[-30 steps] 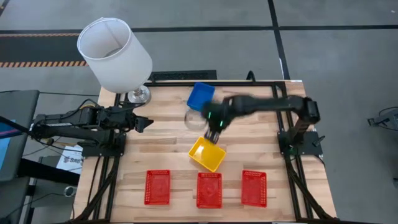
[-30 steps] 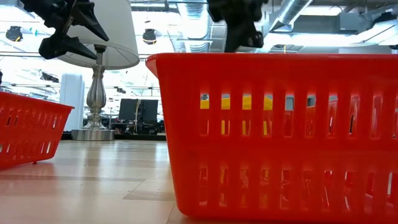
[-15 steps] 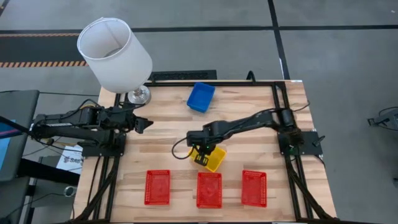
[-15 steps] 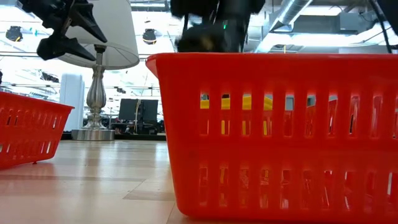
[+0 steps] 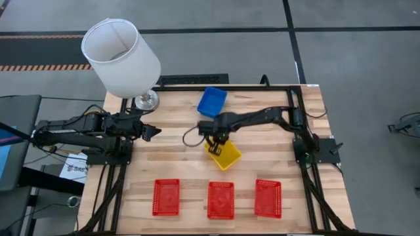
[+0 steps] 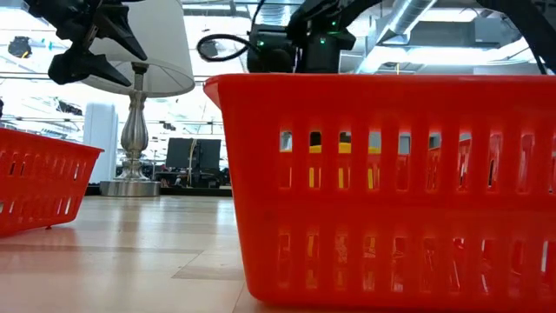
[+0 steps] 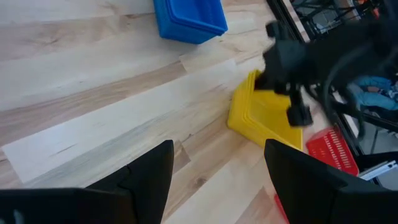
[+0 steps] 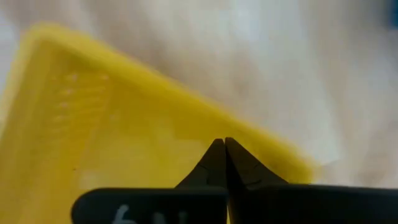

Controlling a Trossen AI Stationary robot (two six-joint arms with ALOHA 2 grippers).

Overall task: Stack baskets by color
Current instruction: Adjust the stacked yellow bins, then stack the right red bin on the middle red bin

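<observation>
The right arm reaches from its base at the table's right edge toward the middle, elbow raised, wrist bent downward. Its claw [image 5: 214, 141] points down with the fingers [image 8: 225, 163] pressed tip to tip — fully closed. The left arm is held raised at the table's left edge, stretched inward; its claw [image 5: 152, 131] is spread wide, fingers [image 7: 147, 169] well apart — holding nothing.

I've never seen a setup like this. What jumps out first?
A big white lamp looms over the table's far left corner. Mid-table, the right pincer, shut, is at the rim of a tilted yellow basket, with a blue basket behind it. Three red baskets line the near edge.
</observation>
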